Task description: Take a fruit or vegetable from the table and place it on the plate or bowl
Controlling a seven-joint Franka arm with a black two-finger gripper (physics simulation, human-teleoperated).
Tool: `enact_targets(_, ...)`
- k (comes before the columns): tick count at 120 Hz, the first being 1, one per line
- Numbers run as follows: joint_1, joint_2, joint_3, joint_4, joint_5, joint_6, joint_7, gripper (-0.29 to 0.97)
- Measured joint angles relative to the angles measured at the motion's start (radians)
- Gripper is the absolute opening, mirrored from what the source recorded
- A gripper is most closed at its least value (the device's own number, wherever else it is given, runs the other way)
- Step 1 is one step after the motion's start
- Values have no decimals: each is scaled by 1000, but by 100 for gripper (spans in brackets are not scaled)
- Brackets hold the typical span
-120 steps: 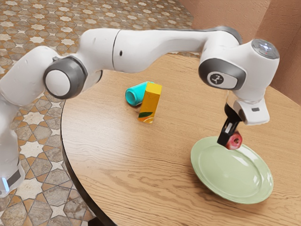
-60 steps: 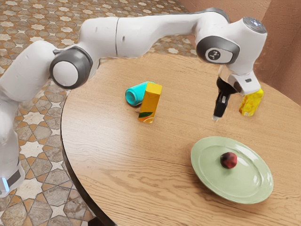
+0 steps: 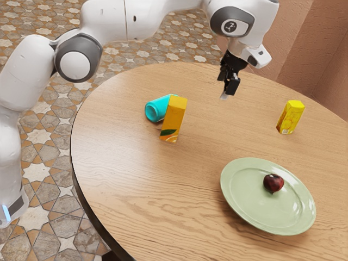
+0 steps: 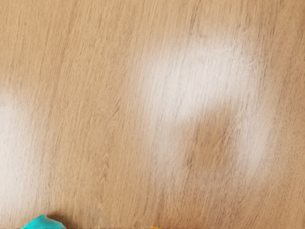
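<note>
The small dark red apple lies on the pale green round plate, a bit toward the plate's side at the exterior view's right. Nothing touches the apple. The plate dips in the middle and has a raised rim, so I think the apple will not roll off. That looks like the whole job: the fruit is on the plate.

The plate sits flat on the round wooden table, close to the tabletop's near edge, toward the exterior view's right.

The black claw hangs in the air over the far part of the tabletop, well apart from the plate. It holds nothing. I cannot tell if it is spread wide or closed up. I think it is up high so it will not bump anything.

A tall yellow box stands near the tabletop's edge at the exterior view's right, beyond the plate. An orange box stands a little tilted nearer the middle. A teal cup lies on its side just behind it. They look like they touch, but I cannot be sure. These three are not fruit, so they can be left alone.
</note>
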Motion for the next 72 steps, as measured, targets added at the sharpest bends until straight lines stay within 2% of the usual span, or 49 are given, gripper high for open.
enact_targets(72,1,0,-1,0,-4,-6,-51,68)
